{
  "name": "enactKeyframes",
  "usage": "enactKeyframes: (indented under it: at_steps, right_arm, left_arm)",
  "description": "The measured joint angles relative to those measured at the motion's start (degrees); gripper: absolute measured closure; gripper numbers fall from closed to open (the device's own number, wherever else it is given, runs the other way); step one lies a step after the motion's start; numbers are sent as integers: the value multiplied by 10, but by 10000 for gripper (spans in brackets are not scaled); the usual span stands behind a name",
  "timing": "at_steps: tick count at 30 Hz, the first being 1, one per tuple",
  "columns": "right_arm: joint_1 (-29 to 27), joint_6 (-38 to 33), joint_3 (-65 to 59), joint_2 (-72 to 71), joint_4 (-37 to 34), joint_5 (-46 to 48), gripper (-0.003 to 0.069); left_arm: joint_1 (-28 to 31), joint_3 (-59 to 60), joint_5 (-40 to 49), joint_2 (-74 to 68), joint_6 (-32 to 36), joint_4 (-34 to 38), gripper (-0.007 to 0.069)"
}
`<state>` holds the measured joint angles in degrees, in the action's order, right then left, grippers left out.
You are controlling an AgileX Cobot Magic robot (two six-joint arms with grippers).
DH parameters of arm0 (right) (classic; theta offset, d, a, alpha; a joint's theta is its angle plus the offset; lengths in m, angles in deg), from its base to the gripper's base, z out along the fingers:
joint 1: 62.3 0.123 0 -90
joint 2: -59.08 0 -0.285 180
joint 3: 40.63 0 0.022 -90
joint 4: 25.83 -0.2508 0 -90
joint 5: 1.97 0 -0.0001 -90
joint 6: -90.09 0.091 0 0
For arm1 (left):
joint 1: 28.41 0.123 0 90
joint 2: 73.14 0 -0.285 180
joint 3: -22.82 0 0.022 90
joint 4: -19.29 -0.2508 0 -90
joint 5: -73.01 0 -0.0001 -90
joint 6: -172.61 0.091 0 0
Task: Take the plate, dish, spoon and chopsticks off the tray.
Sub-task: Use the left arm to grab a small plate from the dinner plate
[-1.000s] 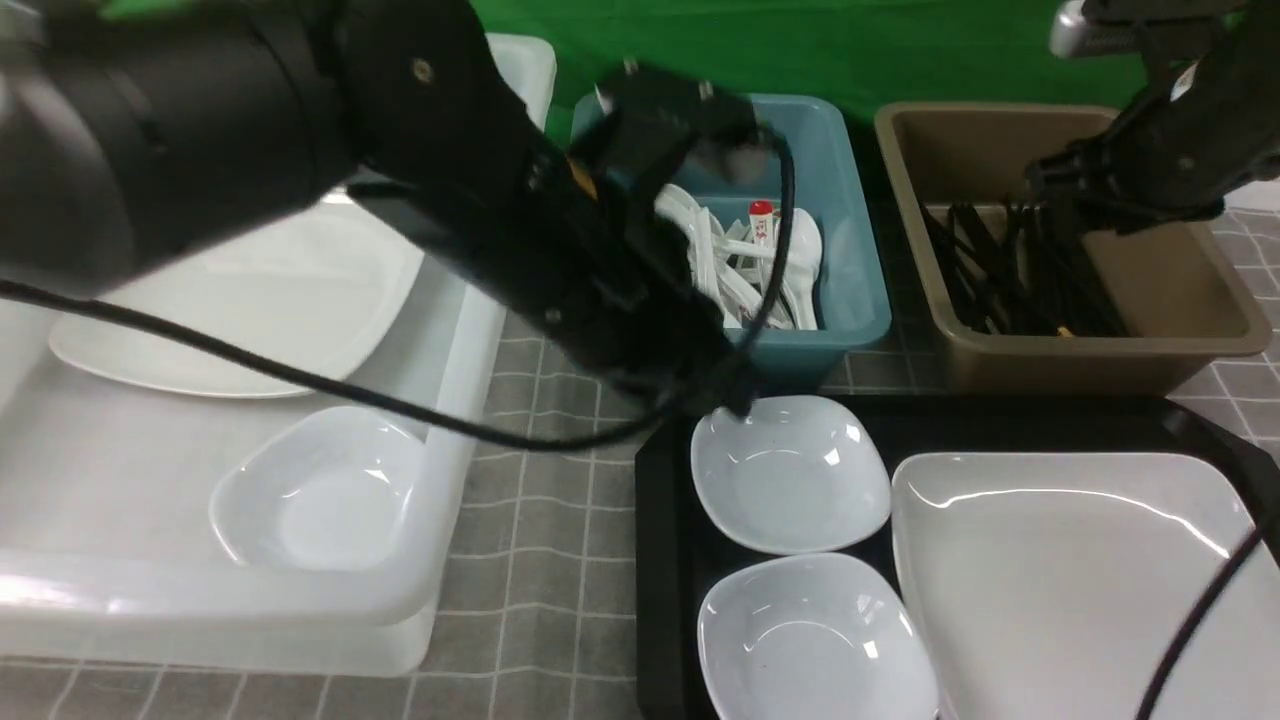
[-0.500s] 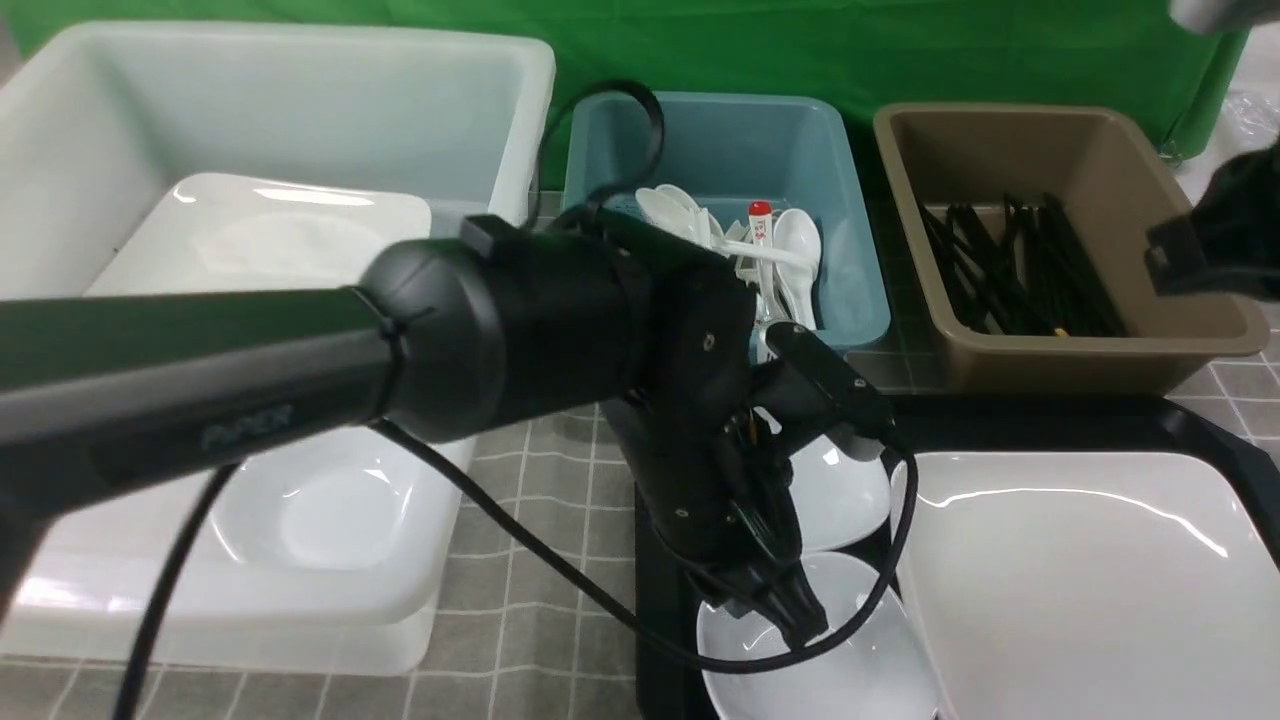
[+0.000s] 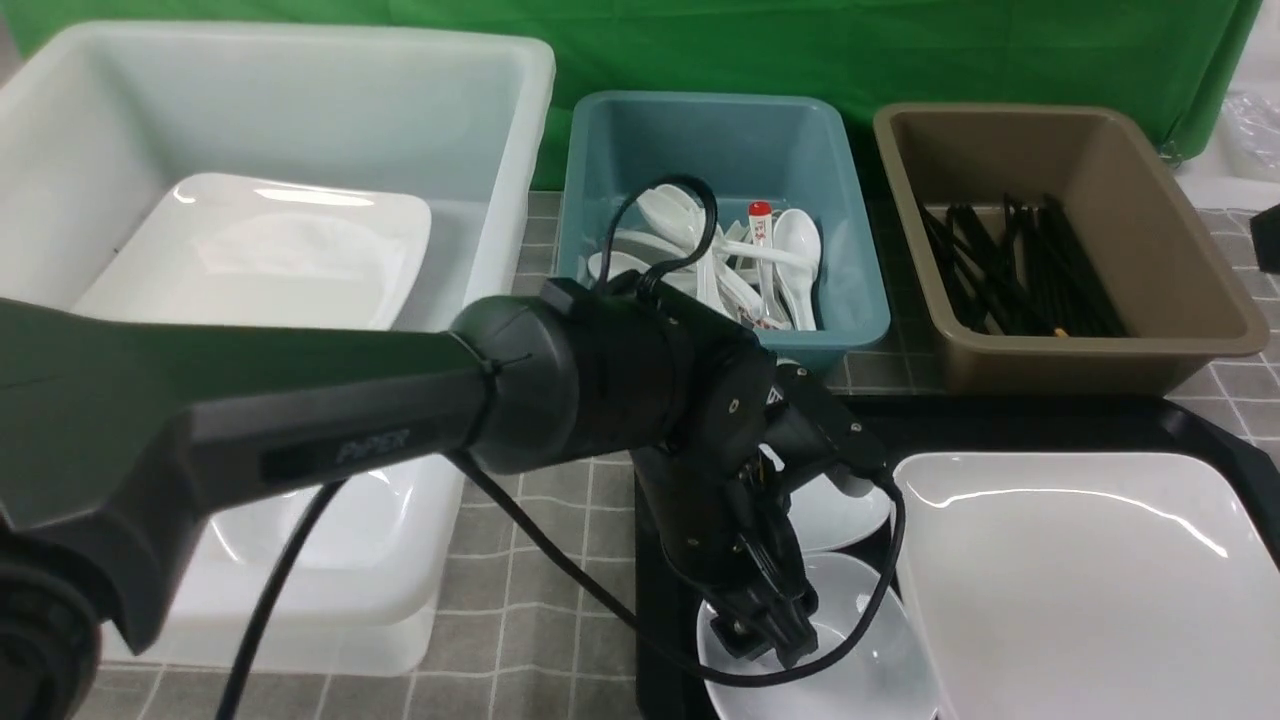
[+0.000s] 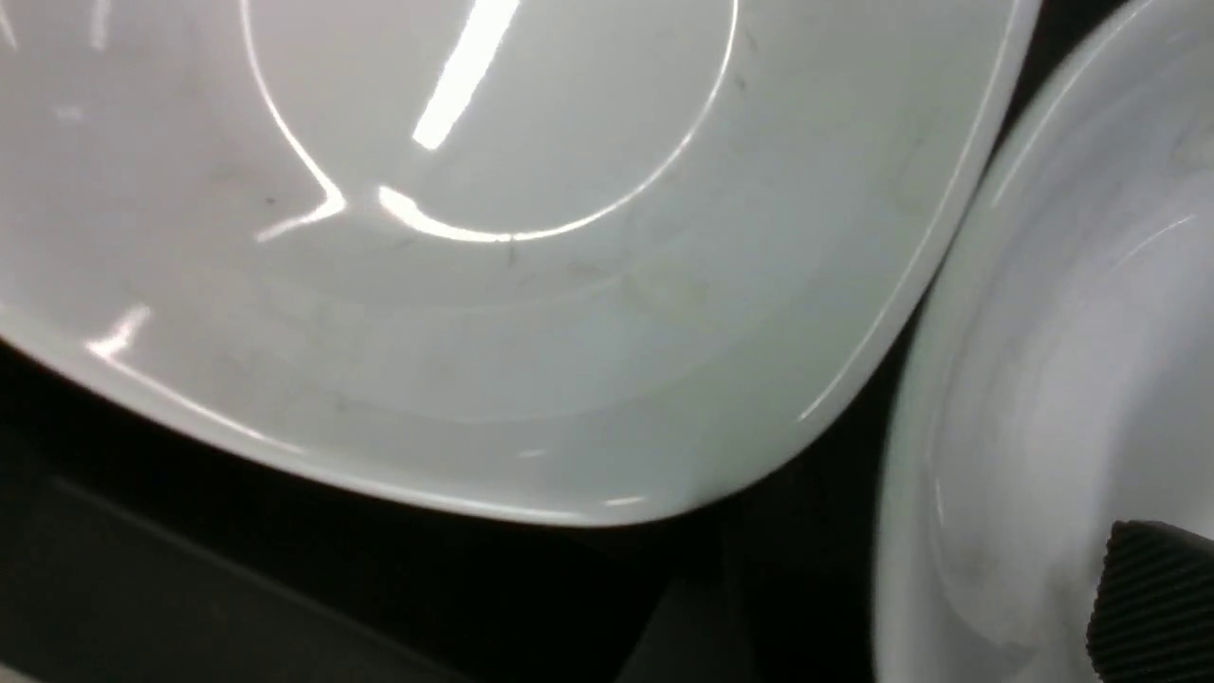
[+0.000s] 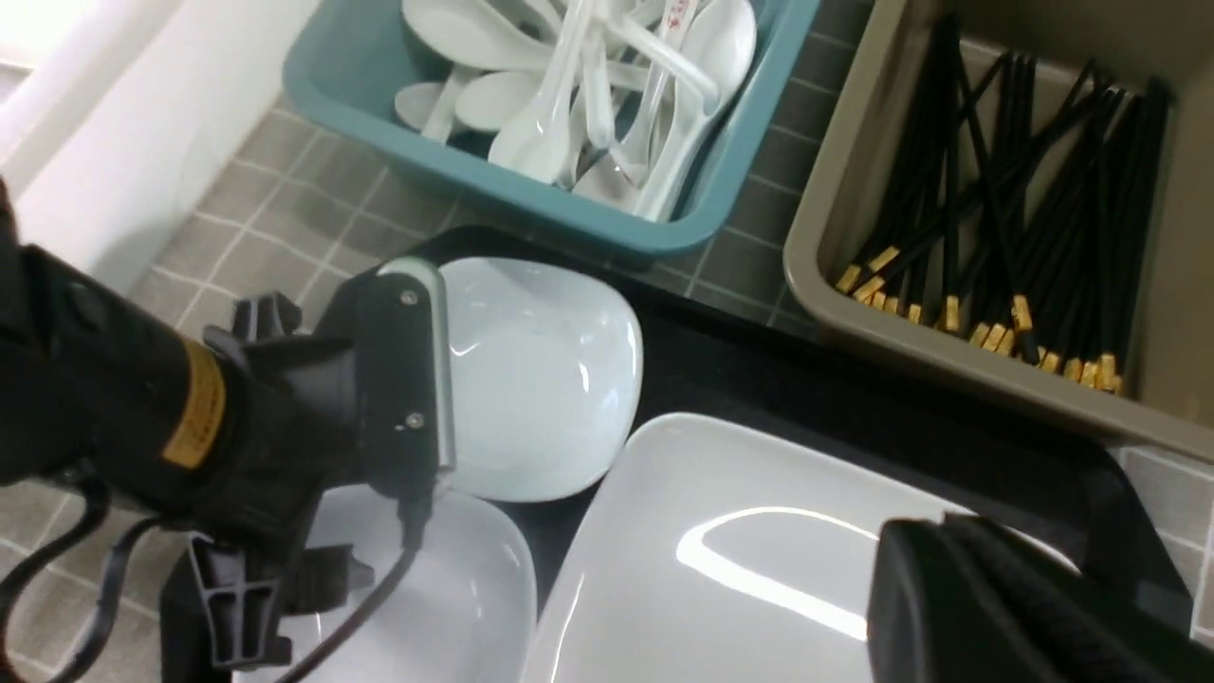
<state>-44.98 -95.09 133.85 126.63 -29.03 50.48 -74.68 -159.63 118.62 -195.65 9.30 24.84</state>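
Observation:
On the black tray [image 3: 1010, 420] lie a large white plate [image 3: 1080, 580] and two small white dishes. The far dish [image 3: 850, 505] is partly hidden by my left arm. My left gripper [image 3: 765, 635] hangs open at the left rim of the near dish [image 3: 870, 675], and one finger pad [image 4: 1152, 598] is inside that dish. My right gripper [image 5: 948, 564] is shut on nothing, above the plate [image 5: 721, 588]. Several spoons [image 3: 790, 250] lie in the teal bin and several chopsticks [image 3: 1010, 265] in the brown bin.
A big white tub [image 3: 300, 110] at the left holds a plate [image 3: 270, 250] and a small dish. Behind the tray stand the teal bin [image 3: 850, 200] and the brown bin [image 3: 1170, 260]. A grey checked cloth [image 3: 550, 560] covers the table, and the left arm's cable loops over the dishes.
My left arm swung from the teal bin down onto the tray's near dish and its jaws opened. My right arm pulled back from the brown bin to the right, with its jaws now shut.

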Motion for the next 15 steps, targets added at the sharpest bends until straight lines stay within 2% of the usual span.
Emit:
enactKeyframes:
  at_steps: [2, 5, 6, 14, 15]
  right_arm:
    - [0, 0, 0, 0, 0, 18, 600]
    - [0, -5, 0, -1, 0, 53, 601]
    - [0, -10, 0, -1, -2, 69, 601]
    - [0, -106, 0, -4, -57, 141, 606]
    - [0, -122, 0, -4, -64, 142, 606]
  left_arm:
    - [0, 0, 7, -1, 0, 6, 221]
    - [0, -1, 10, -1, -3, 15, 412]
    - [0, -1, 11, 0, -5, 21, 450]
    - [1, -5, 39, 20, -54, 26, 484]
    - [2, -5, 49, 34, -57, 25, 510]
